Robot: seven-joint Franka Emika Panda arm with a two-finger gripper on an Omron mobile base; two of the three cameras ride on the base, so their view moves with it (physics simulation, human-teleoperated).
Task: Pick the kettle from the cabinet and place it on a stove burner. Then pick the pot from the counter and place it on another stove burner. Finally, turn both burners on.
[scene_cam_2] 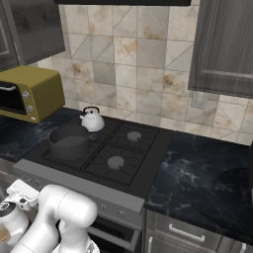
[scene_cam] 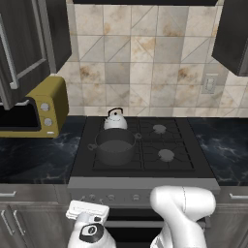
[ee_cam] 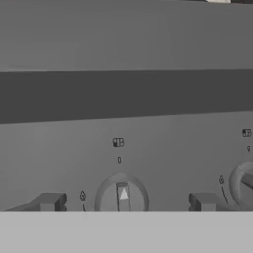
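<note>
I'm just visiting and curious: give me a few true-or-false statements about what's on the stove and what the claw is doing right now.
1. The kettle sits on a back burner. True.
2. The pot is on the counter beside the microwave. False: it sits on the front left burner, just in front of the kettle.
3. The claw is open, with a stove knob between its fingertips. True.
4. The pot has a lid on. False: it is lidless.
5. The claw holds the kettle. False: it holds nothing.
</note>
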